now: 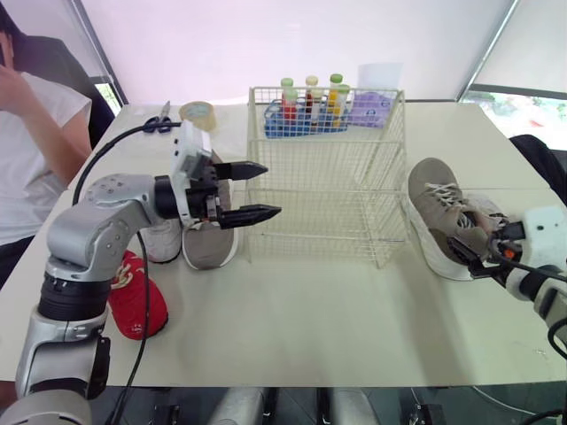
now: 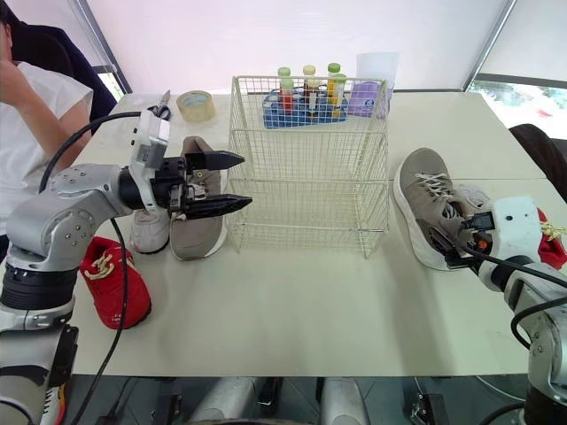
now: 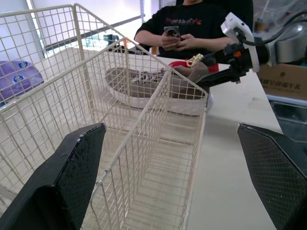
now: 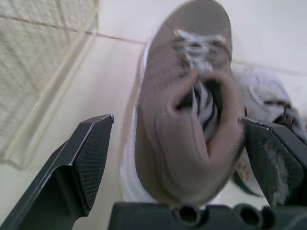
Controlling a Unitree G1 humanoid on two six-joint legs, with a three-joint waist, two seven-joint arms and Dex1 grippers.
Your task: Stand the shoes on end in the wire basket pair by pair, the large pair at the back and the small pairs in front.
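Wire basket [image 2: 306, 177]: mid-table, upright.
Left gripper [image 2: 245, 181]: fingers spread wide, gripping nothing, pointed at the basket's left wall, just beside it.
Right gripper [image 4: 178, 122]: fingers apart, straddling the heel of the large taupe shoe [image 2: 423, 199] lying right of the basket.
Left of basket: second taupe shoe [image 2: 197, 232], small white shoe [image 2: 151, 232] just beside it, red shoe [image 2: 113, 285] nearer the table edge.
Behind basket: bottles [image 2: 308, 84] in a blue tray [image 2: 283, 113], purple packet [image 2: 368, 99], tape roll [image 2: 195, 104], scissors [image 2: 159, 108].
Writing: packet logo and person's [image 3: 192, 28] shirt print too small to read.

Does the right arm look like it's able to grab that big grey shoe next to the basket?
Probably yes. The right gripper is open, with its fingers on either side of the grey shoe at its heel end, and nothing stands between them.
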